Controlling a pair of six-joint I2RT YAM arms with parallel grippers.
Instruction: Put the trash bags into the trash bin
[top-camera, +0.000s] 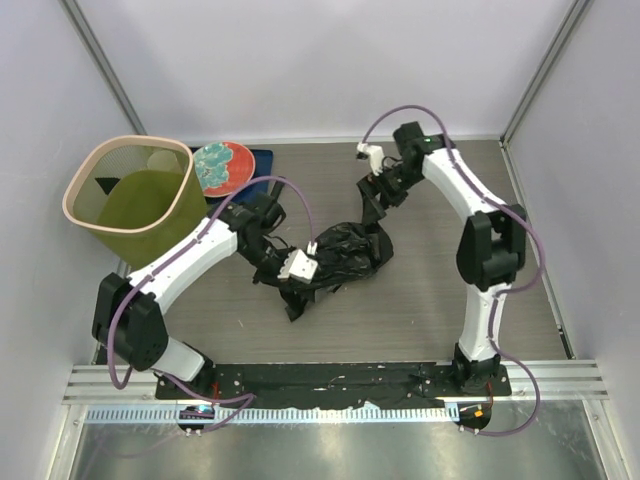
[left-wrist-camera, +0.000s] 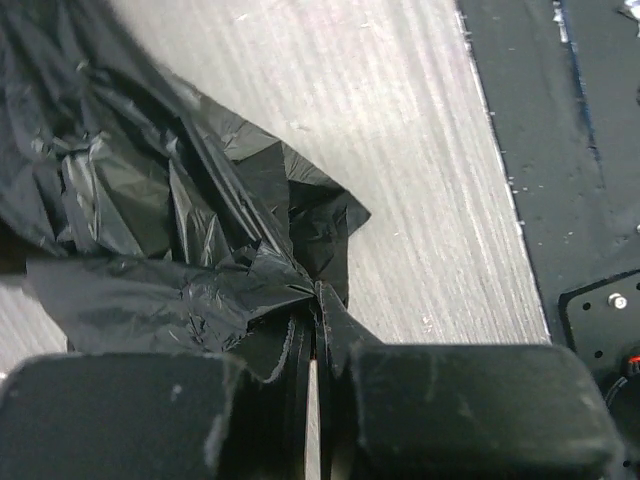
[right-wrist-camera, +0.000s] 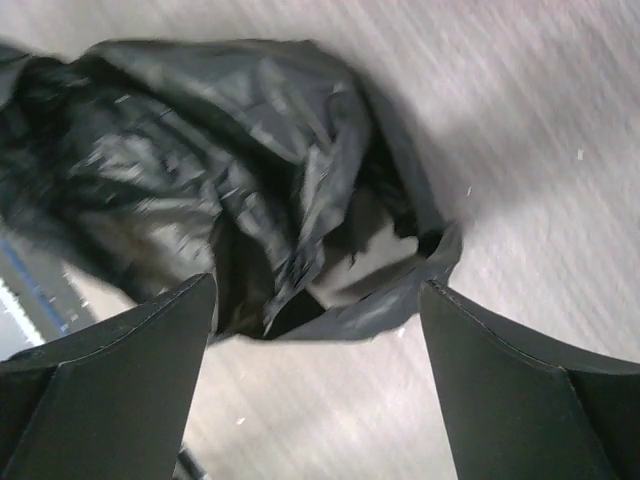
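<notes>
A grey wood-grain table (top-camera: 430, 300) is enclosed on three sides by plain pale panels (top-camera: 300, 60), which are joined behind it by slanted metal posts (top-camera: 105, 70). Along its near edge a black plate (top-camera: 340, 378) and ribbed aluminium rails (top-camera: 560, 380) are mounted. It is lit softly and evenly.

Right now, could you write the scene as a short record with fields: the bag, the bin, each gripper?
trash bag: black, crumpled, lying on the table, outside the bin
trash bin: upright, far left of the table
left gripper: shut on a fold of the trash bag
right gripper: open, over the bag's far end, holding nothing
plate: next to the bin, on its right
</notes>
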